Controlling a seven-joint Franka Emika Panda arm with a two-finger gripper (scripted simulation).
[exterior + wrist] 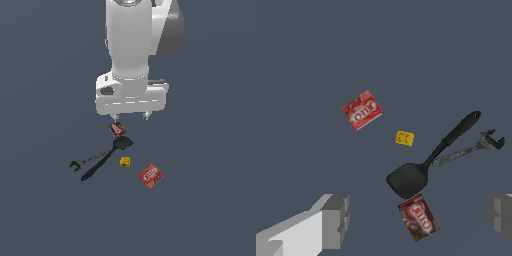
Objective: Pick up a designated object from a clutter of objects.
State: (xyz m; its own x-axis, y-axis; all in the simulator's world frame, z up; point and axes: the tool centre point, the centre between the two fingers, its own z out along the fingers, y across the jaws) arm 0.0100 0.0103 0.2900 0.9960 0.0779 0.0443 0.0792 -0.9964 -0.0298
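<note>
Your claw [418, 220] gapes wide; centre it over the small dark red-brown rectangular box [419, 218] between the fingers, clear of the black plastic spatula [428, 162] beyond.

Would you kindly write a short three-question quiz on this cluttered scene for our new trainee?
1. True or false: the spatula lies across the wrench.
2. Which object lies nearest the spatula's blade: A) the red packet, B) the dark red box, C) the yellow cube?
3. Fill in: in the wrist view the end effector is ____, with the box between its fingers.

Key
1. False: the handle lies beside the wrench's shaft.
2. B: the box sits right beside the blade.
3. Open: both fingers stand clear of the box.
</note>
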